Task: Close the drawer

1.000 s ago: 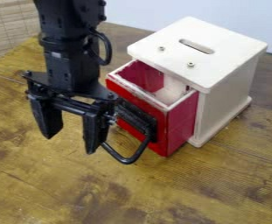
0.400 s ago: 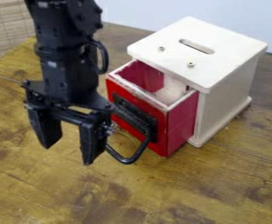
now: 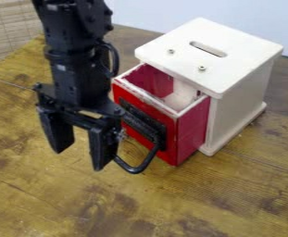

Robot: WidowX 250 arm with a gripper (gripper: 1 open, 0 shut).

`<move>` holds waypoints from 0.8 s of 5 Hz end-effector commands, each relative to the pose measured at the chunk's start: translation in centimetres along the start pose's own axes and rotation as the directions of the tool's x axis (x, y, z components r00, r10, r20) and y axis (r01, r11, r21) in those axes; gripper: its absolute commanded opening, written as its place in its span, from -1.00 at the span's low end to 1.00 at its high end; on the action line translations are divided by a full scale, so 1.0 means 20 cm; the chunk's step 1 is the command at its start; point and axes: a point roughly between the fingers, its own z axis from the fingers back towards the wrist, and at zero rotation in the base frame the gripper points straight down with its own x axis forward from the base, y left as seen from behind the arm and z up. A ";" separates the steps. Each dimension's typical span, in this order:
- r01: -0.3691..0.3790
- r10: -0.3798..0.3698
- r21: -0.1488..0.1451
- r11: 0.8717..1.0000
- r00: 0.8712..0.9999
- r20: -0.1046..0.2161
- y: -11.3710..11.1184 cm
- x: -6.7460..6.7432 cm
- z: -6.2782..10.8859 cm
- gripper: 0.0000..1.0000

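Drawer still needs closing

So the red box-shaped drawer with the black wire loop handle [image 3: 188, 137] juts out from the cream-white slotted cabinet [image 3: 236, 57]. The black two-fingered gripper [image 3: 81, 148] is spread wide, nothing between its fingers, near the front. Looks like the whole push is left.

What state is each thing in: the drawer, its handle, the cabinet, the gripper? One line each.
Drawer: pulled out, open at the top, something pale inside.
Handle: black loop at the drawer's front, not gripped.
Cabinet: upright on the wooden table, drawer sticking out of it.
Gripper: open, nothing between its fingers.
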 end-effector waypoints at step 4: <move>-0.005 0.006 -0.002 1.000 0.997 0.078 0.06 0.02 0.16 1.00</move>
